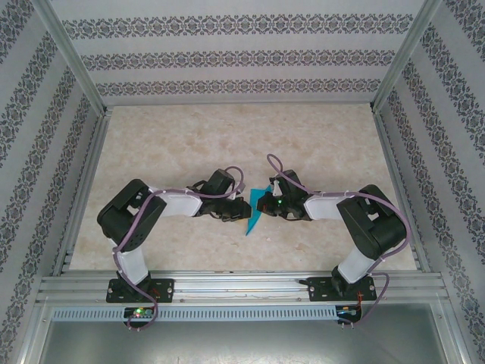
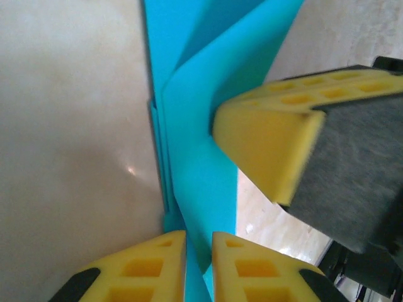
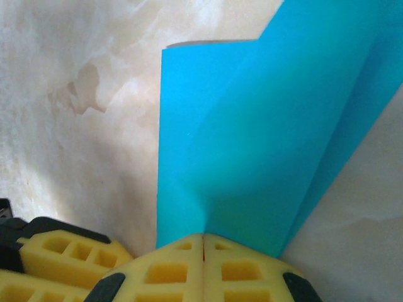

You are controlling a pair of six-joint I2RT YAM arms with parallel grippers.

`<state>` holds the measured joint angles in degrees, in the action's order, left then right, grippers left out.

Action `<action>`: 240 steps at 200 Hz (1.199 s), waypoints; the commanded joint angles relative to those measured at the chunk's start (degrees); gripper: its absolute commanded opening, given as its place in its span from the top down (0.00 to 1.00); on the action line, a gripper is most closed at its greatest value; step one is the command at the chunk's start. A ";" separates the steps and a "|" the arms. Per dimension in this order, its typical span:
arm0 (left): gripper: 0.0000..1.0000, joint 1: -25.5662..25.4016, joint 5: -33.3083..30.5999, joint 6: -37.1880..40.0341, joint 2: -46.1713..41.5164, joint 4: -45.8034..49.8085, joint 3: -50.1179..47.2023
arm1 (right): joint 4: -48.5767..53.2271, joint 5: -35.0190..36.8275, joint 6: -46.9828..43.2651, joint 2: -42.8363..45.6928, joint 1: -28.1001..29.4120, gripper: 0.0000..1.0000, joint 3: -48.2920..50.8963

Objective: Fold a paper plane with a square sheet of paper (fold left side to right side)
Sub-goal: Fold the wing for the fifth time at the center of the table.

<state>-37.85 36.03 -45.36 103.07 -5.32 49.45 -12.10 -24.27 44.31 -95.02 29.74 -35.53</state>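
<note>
1. I counted two grippers and one paper plane.
2. The left gripper (image 2: 198,267) had its yellow pads (image 2: 154,267) loosely around the paper's folded edge. The right gripper (image 3: 203,264) was clamped on it, pads meeting at a crease.
3. The paper plane (image 1: 254,215) was plain teal, creased into a slim dart. It sat between both grippers at mid-table, tip pointing toward the arm bases.
4. In the left wrist view, one right-gripper finger (image 2: 271,148) pressed against the paper, covering part of it.
5. A marbled table (image 1: 189,144) lay beneath, with patterned walls (image 1: 227,57) around.
</note>
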 commanded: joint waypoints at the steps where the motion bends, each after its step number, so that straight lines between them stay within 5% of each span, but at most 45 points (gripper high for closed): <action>1: 0.81 -0.24 -2.83 2.19 -5.25 6.86 1.10 | 6.65 1.69 -1.86 -2.18 -0.13 1.00 3.13; 82: 0.94 -1.48 2.25 2.18 -6.16 10.16 4.07 | 5.70 0.72 -2.74 -2.44 -0.12 1.00 3.47; 240: 0.95 -3.29 6.98 -1.33 3.47 1.53 3.10 | 6.03 0.10 -2.26 -4.56 0.39 1.00 2.31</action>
<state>-40.45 42.02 -45.52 105.47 -0.82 53.25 -14.02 -25.36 43.09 -95.55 29.71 -35.05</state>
